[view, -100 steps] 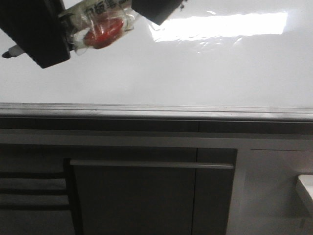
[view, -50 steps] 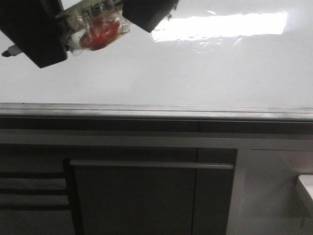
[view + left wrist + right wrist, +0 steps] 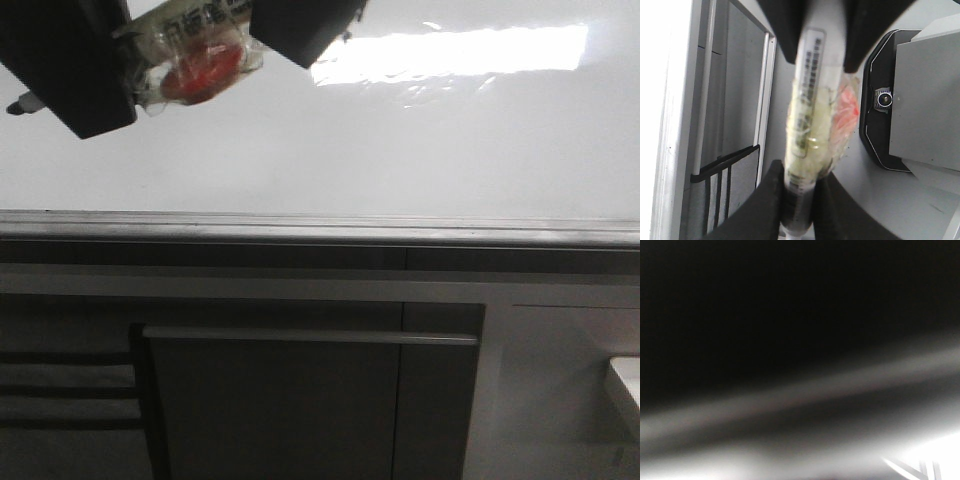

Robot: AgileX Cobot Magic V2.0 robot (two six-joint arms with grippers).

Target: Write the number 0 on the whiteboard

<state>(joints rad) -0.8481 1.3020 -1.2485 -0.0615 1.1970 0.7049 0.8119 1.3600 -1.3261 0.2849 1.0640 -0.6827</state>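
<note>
The whiteboard (image 3: 420,140) fills the upper half of the front view, glossy white with a glare patch. My left gripper (image 3: 190,50) hangs in front of its upper left corner, shut on a marker (image 3: 200,60) wrapped in clear tape with a red patch. The marker's dark tip (image 3: 17,105) pokes out to the left, close to the board; contact cannot be told. In the left wrist view the marker (image 3: 812,115) runs between the black fingers (image 3: 767,205) of the left gripper (image 3: 800,210). The number 0 is out of view. The right wrist view is a dark blur.
A grey metal edge strip (image 3: 320,228) runs along the board's lower edge. Below it are dark grey cabinet fronts with a long handle bar (image 3: 310,337). A white object (image 3: 625,385) sits at the lower right.
My left gripper, with the marker in it, has barely moved in front of the board. My right gripper has closed further. Nothing else has moved.
</note>
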